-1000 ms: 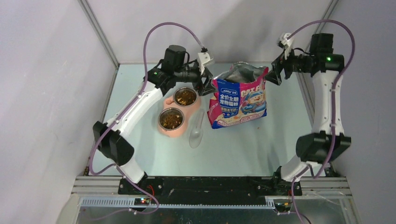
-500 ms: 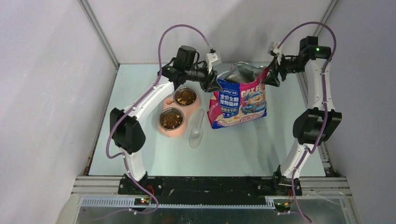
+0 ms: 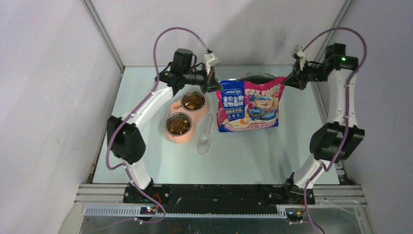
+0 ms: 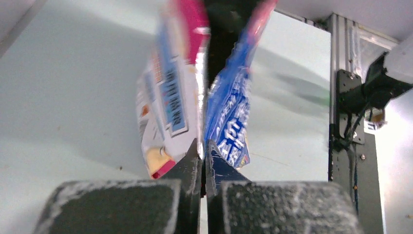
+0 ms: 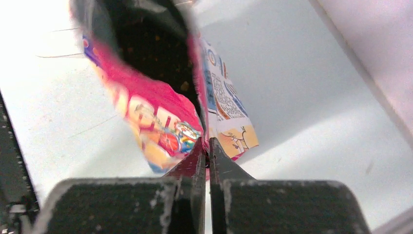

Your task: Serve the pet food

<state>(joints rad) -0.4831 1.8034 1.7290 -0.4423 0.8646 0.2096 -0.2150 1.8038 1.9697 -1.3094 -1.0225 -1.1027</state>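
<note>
Left gripper (image 3: 213,84): located upper centre of the overhead frame; jaws pinched tight on the top left corner of the pink, white and blue printed foil bag (image 3: 249,103); right gripper (image 3: 288,81): located upper right; jaws pinched tight on the bag's top right corner; the bag is stretched between the two, printed face towards the overhead camera. Both wrist views confirm the dark fingertips (image 4: 191,161) pressed together on the bag's edge. Dark-brown kibble pellets (image 3: 193,101): heaped in two round steel bowls (image 3: 178,131) seated in a pink double feeder (image 3: 171,105), left of centre, just left of the bag. Translucent plastic scoop (image 3: 204,140): lying on the pale green table (image 3: 272,156) beside the feeder, left of the bag's lower left corner.
</note>
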